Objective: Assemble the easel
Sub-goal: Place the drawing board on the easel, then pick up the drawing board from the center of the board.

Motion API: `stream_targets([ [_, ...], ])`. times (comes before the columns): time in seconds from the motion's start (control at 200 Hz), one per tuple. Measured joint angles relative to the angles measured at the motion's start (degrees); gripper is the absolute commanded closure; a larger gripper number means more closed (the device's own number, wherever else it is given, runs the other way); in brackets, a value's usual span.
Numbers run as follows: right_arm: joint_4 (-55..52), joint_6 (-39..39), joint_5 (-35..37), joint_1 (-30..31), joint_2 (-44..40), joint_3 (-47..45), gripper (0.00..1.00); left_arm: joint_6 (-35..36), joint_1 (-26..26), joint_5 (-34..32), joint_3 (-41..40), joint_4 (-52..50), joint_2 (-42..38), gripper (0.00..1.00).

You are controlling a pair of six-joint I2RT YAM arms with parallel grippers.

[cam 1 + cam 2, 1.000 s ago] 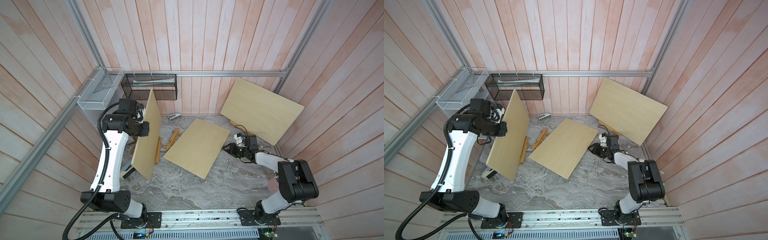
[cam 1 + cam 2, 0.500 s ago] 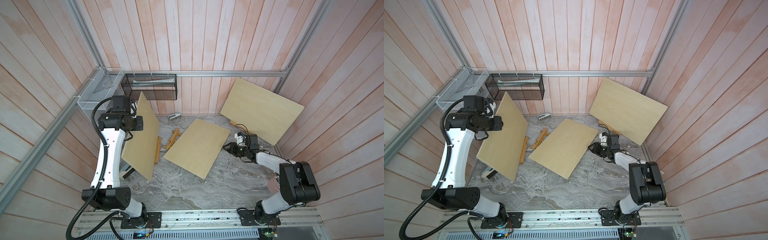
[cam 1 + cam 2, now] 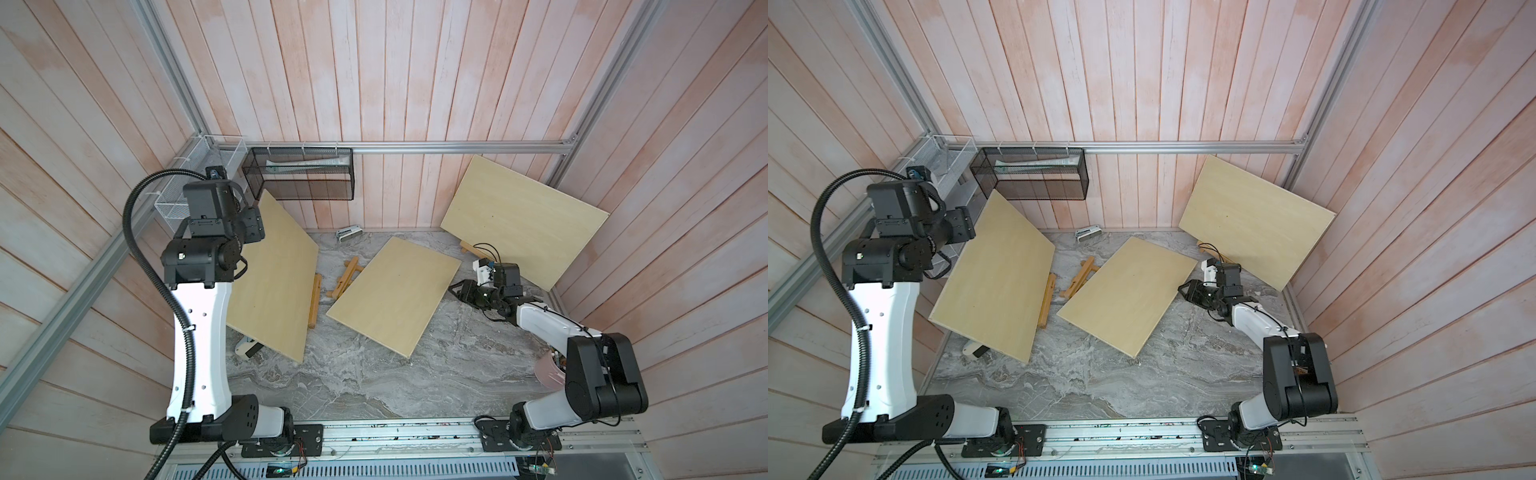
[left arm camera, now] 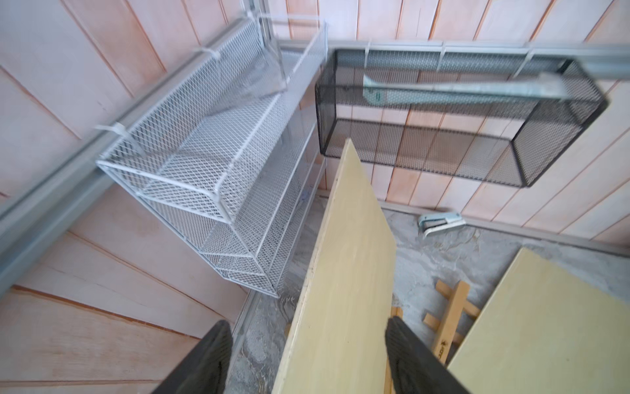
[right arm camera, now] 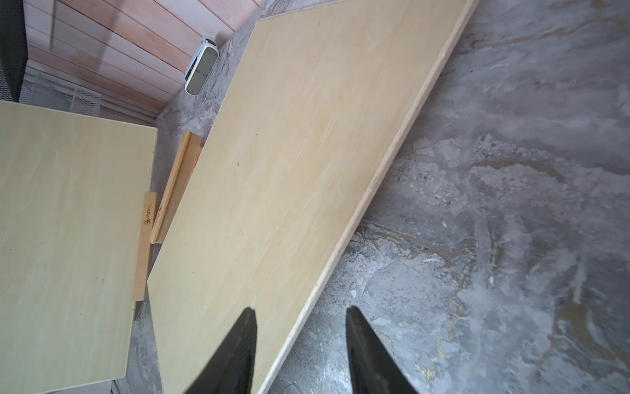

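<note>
Both stand open, holding nothing: my left gripper (image 4: 306, 320) straddles the tilted board (image 4: 351, 256), my right gripper (image 5: 300, 308) the edge of the flat board (image 5: 289, 170).

Robot test cell: plank-panelled walls (image 3: 374, 83), aluminium rail (image 3: 457, 146), marble-look tabletop (image 3: 374, 374), mesh baskets (image 3: 299, 183).

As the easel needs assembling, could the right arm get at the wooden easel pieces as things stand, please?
Probably not directly: the flat board lies between the right gripper and the easel pieces, partly covering them.
</note>
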Motion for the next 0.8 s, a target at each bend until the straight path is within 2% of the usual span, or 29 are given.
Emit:
stream_targets([
  [0.08, 0.0, 0.1, -0.3, -0.2, 0.0, 0.0, 0.52, -0.7, -2.7, -0.1, 0.4, 1.2, -2.2, 0.25],
  [0.235, 1.1, 1.0, -2.5, -1.7, 0.3, -0.6, 0.44, -1.5, -15.6, 1.4, -0.1, 4.1, -3.7, 0.22],
  [0.38, 5.1, 3.3, -6.0, -2.2, 2.4, -3.4, 0.38, -3.7, -24.8, 4.9, -9.2, 10.3, -3.0, 0.22],
  [0.63, 15.8, 9.8, -13.0, -2.3, 10.6, -8.0, 0.35, -13.2, -26.4, 20.0, -36.3, 28.4, 1.6, 0.22],
  [0.8, 24.5, 14.5, -17.1, -2.3, 16.0, -9.6, 0.37, -19.4, -26.4, 23.5, -47.8, 39.8, 7.1, 0.22],
])
